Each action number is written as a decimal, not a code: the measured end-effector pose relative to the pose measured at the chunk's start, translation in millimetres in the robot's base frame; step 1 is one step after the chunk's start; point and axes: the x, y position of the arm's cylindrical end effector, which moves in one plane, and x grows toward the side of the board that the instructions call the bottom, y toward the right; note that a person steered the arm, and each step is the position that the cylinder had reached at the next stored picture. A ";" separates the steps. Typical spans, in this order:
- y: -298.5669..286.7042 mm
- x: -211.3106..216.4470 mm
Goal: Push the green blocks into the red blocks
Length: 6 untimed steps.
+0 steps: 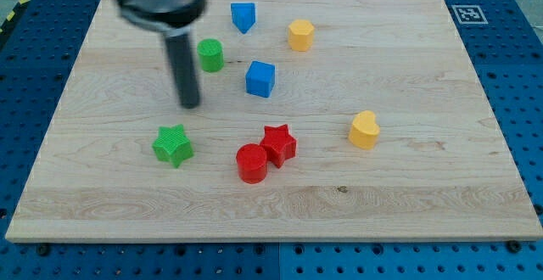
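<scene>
— What sits closest to the view's bottom on the pale wooden worktop (407,204)?

— The red round plastic block (251,163), touching the red star-shaped plastic block (279,143). Both lie below and to the right of my tip (189,105).

— And the green ones?

— The green star-shaped plastic block (173,145) sits just below my tip, a bit left. The green round plastic block (210,55) sits just above it, to the right.

— Are the jaws shut?

— There are no jaws, only a dark rod, so nothing is held.

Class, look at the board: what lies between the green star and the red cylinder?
Nothing: in the camera view, only bare wood separates the green star from the red cylinder.
</scene>
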 end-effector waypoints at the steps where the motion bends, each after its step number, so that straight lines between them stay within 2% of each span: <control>1: -67.2 37.6; 2: -76.2 62.8; 4: -30.8 69.2; 6: 40.2 69.2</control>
